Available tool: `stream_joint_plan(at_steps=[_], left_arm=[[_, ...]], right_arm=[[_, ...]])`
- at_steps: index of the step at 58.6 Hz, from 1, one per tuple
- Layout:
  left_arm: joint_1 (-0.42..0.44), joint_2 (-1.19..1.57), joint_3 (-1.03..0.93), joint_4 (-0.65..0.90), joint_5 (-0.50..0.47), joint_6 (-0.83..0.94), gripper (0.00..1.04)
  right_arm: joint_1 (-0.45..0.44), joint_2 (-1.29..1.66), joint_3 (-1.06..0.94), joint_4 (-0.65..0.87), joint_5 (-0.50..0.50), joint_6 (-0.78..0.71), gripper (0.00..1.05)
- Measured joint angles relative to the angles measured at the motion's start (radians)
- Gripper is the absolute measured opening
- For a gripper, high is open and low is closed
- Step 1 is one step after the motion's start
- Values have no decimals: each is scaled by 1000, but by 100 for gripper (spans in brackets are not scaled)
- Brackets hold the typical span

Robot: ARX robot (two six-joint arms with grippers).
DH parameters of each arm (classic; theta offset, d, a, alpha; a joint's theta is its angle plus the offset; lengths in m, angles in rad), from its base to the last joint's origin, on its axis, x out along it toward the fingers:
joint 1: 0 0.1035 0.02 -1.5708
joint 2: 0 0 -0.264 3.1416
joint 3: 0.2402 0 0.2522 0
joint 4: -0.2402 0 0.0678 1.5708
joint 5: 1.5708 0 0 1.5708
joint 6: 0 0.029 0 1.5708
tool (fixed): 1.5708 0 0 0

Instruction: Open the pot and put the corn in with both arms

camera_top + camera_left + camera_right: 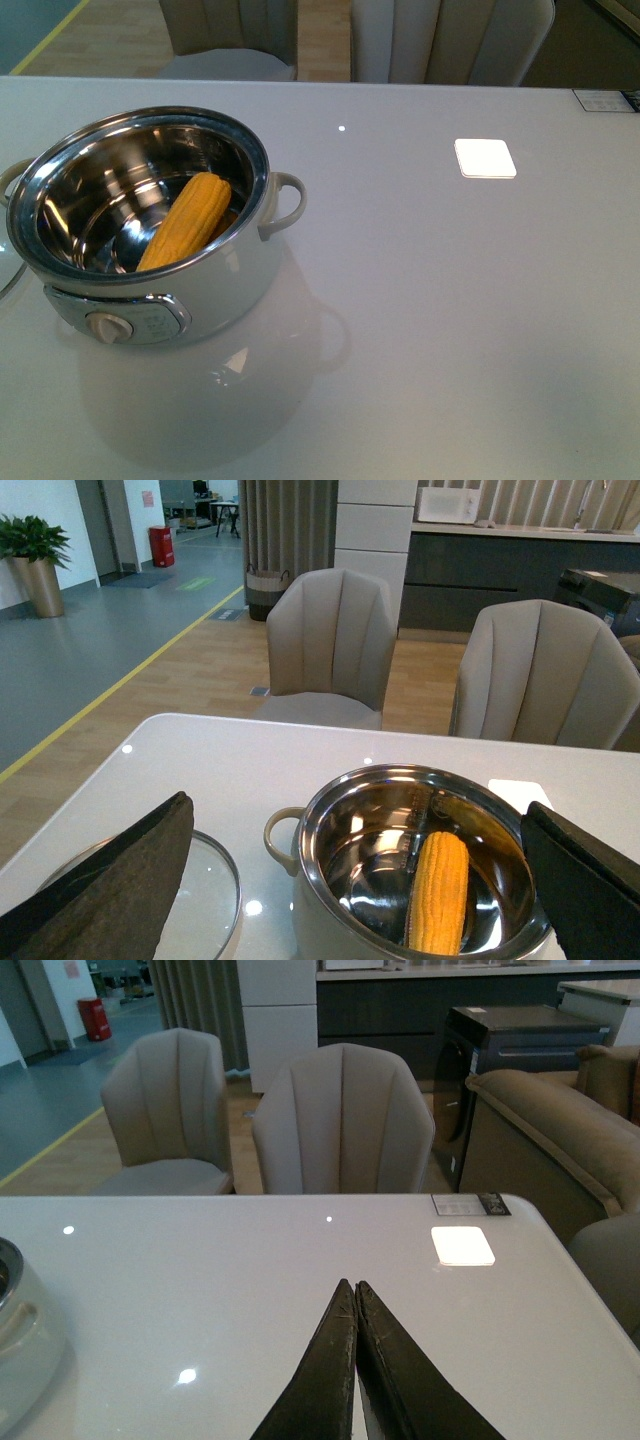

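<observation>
The corn [187, 222] already lies inside the open pot [150, 300], leaning against the steel inner wall with one end near the bowl's floor and the other just below the rim, so I judge the putting-in done. The left hand [360, 890] is the nearer one: it hangs on the near side of the pot with fingers [110, 880] spread wide and empty, and the glass lid [205, 900] rests on the tabletop [450, 300] just beside the pot. The right hand [356, 1295] sits well apart over bare tabletop, its fingers pressed together on nothing
</observation>
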Motion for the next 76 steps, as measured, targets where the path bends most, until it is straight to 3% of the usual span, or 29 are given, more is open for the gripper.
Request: stream_joint_plan(at_steps=[9,15,31,64,76], left_arm=[[0,0,0,0,0,0,98],[0,0,0,0,0,0,98],[0,0,0,0,0,0,98],[0,0,0,0,0,0,98],[0,0,0,0,0,0,98]], right_arm=[[0,-42,0,-42,0,0,2],[0,-170,0,-200,2,0,2],[0,-206,0,-212,0,0,2],[0,-207,0,-213,0,-1,96],[0,-207,0,-213,0,-1,96]])
